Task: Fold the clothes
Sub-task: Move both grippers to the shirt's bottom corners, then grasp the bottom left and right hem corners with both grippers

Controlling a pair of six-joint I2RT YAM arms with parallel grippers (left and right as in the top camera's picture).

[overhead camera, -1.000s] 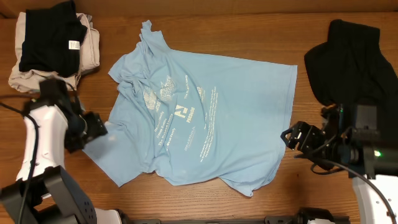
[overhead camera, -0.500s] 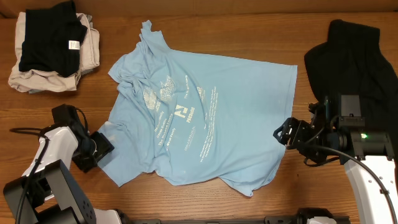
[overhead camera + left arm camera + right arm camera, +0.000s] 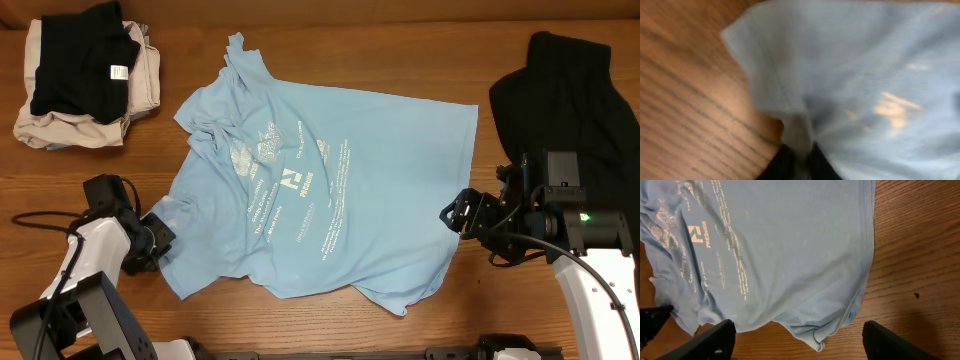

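Observation:
The light blue T-shirt lies partly spread on the wooden table, its left side bunched and wrinkled, its white print facing up. My left gripper sits at the shirt's lower left edge. In the left wrist view its jaws are shut on a pinched fold of the blue cloth. My right gripper stands open at the shirt's right hem. In the right wrist view the hem lies just ahead of its two dark fingers, which are wide apart with nothing between them. A large black garment lies at the far right.
A stack of folded black and beige clothes sits at the back left corner. A raised wooden edge runs along the back of the table. The right arm's body is beside the black garment.
My left gripper came down to the shirt's lower left edge and shut on the cloth. The right gripper moved slightly left to the hem, still open.

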